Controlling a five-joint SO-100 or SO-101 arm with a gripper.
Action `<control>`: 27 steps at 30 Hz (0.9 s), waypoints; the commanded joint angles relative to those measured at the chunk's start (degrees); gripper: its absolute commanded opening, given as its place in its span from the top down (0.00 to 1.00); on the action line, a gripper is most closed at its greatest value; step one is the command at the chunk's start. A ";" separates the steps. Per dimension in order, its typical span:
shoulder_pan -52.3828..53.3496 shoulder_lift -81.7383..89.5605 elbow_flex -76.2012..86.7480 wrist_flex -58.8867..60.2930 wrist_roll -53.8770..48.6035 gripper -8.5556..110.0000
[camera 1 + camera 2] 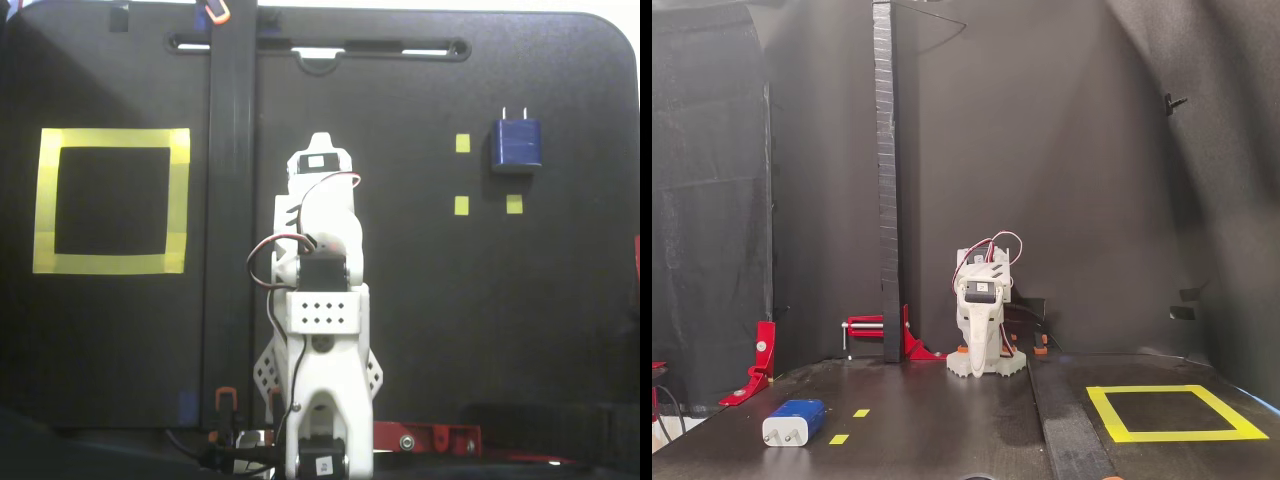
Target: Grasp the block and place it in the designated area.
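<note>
The block [516, 143], dark blue with two silver prongs, lies flat on the black table at the upper right of a fixed view from above. In the low fixed view the block [795, 421] lies at the front left. The designated area [45, 200] is a wide yellow tape square at the left seen from above, and the designated area [1185, 435] is at the front right in the low view. My white arm is folded at the table's middle. The gripper [978, 368] points down with its fingers together and nothing in them. From above, the gripper [320, 141] is far from both block and square.
A tall black post [885, 200] stands left of the arm, and from above a flat black strip crosses the table between arm and square. Small yellow markers [461, 205] lie beside the block. Red clamps [760, 355] sit at the table's edge. Black cloth walls surround the table.
</note>
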 commanded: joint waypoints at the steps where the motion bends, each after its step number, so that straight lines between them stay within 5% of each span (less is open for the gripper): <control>1: 0.00 0.35 0.35 0.18 -0.26 0.93; 27: 0.09 0.35 0.35 -42.80 -0.62 0.93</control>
